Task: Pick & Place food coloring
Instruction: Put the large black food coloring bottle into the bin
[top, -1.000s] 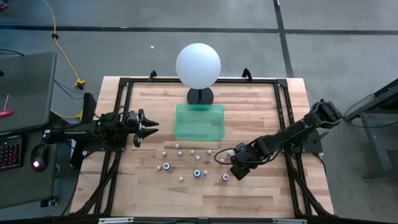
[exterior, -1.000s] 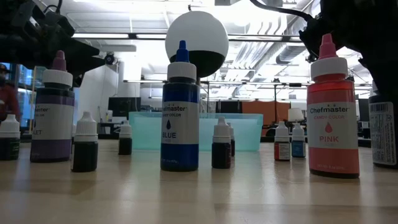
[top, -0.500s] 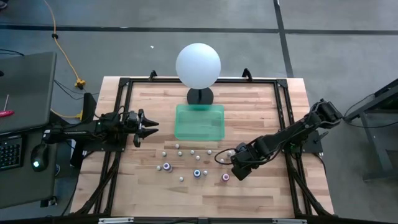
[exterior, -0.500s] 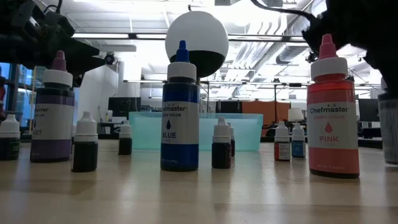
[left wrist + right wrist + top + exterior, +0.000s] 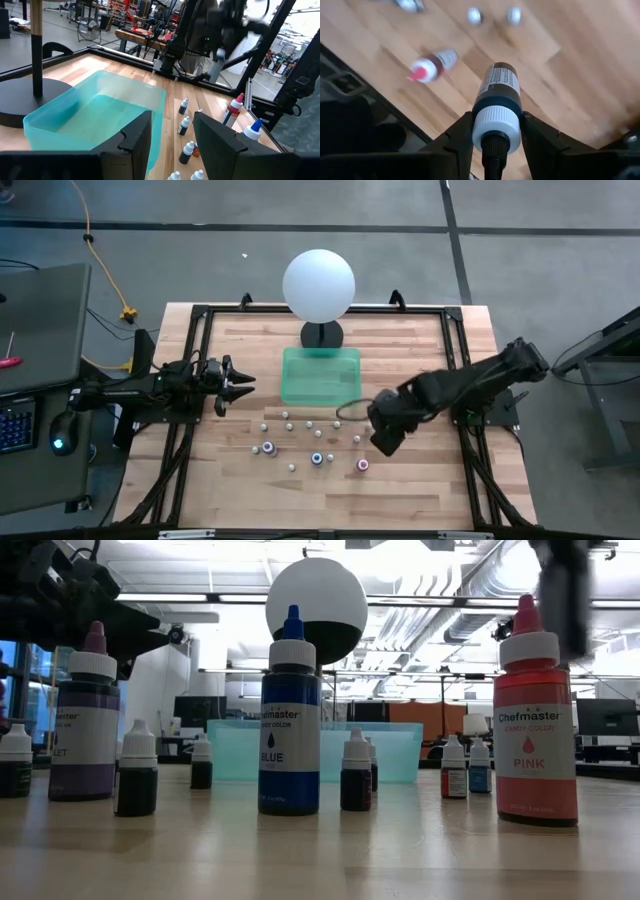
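Note:
Several food coloring bottles stand upright on the wooden table: a violet one (image 5: 85,725), a blue one (image 5: 290,725), a pink one (image 5: 535,730) and tiny white-capped ones (image 5: 310,423). My right gripper (image 5: 383,432) hangs above the table near them, shut on a dark bottle (image 5: 499,87) with a white cap and a label. In the low view the gripper is only a blur (image 5: 565,590) at the top right. My left gripper (image 5: 240,383) waits open left of the green bin (image 5: 320,375), its fingers (image 5: 135,135) level toward the bin (image 5: 100,115). My right gripper pinches the dark bottle at its white cap (image 5: 496,125), one finger (image 5: 462,137) on each side. The fingers come from above, pointing down. The bottle hangs below them, lifted clear of the table, its base toward the wood.
A big white sphere (image 5: 318,285) on a black stand sits at the far side, just behind the bin. A black metal frame (image 5: 200,315) runs around the table. Bare wood lies toward the near edge and on the right.
My right gripper has risen from the table and moved a little toward the far edge and the bin, carrying the dark bottle. The bottle stood at the right edge of the low view a second ago and is now lifted clear, out of that view.

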Controlling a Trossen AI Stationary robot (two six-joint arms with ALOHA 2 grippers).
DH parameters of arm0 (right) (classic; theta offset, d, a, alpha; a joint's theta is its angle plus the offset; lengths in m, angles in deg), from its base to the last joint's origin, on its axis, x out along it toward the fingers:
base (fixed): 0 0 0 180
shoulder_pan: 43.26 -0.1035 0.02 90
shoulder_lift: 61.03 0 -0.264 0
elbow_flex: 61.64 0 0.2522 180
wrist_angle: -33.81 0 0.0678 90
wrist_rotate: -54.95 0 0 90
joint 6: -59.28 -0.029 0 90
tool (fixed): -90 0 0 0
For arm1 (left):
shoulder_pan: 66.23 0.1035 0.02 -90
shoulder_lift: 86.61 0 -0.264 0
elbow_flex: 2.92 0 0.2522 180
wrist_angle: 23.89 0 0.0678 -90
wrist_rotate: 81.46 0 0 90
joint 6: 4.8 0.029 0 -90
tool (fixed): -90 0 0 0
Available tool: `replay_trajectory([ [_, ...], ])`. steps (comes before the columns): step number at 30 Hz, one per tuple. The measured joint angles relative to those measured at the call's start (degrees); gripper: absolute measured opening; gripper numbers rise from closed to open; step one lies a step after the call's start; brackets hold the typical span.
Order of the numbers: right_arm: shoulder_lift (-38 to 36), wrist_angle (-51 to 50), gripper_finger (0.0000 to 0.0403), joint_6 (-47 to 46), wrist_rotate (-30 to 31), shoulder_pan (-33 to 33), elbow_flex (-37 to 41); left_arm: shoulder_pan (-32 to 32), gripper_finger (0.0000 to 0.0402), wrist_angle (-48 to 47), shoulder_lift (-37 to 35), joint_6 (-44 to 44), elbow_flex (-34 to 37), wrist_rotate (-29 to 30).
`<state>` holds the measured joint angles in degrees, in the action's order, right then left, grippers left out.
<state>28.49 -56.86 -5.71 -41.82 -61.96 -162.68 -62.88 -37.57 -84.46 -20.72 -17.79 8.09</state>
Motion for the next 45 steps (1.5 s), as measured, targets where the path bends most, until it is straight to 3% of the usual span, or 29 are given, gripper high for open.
replay_trajectory([
  [10,0.0,-5.1,0.0134,15.5,6.4,13.3,-16.3,0.0,0.0147,0.0,0.0,0.0,0.0,0.0],
  [15,0.1,-3.8,0.0135,23.7,5.7,21.9,-16.9,0.0,0.0147,0.0,0.0,0.0,0.0,0.0],
  [22,1.6,4.7,0.0134,32.2,-0.4,30.7,-12.5,0.0,0.0147,0.0,0.0,0.0,0.0,0.0],
  [33,13.9,7.0,0.0136,38.3,-3.8,32.3,-11.9,0.0,0.0147,0.0,0.0,0.0,0.0,0.0],
  [45,20.3,6.9,0.0139,36.8,4.4,31.8,-11.9,0.0,0.0147,0.0,0.0,0.0,0.0,0.0],
])
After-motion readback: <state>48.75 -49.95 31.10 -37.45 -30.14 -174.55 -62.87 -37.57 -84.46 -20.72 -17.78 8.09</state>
